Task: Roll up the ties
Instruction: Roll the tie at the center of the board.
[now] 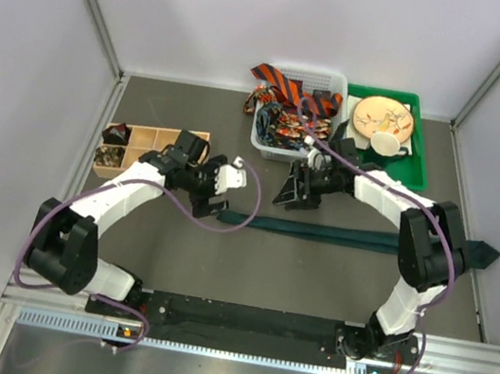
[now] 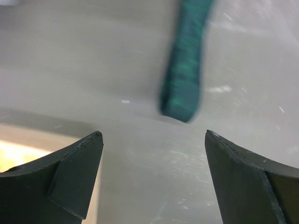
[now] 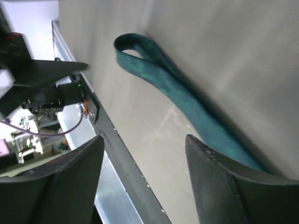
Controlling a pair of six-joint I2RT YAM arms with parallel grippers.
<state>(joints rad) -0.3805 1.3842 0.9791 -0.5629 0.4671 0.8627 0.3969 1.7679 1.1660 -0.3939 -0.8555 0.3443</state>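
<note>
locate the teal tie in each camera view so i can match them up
Top external: the teal tie lies flat across the table, from centre to the right edge.
Left wrist: one blurred end of the tie sits at upper centre.
Right wrist: the tie runs diagonally from a looped end at upper left to lower right.
Shared landmark: the grey table beneath it.

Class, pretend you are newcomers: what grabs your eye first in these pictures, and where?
A long teal tie lies across the middle of the table. Behind it, a white basket overflows with patterned ties, beside a green tray. The left claw and right claw hover open nearby.
</note>
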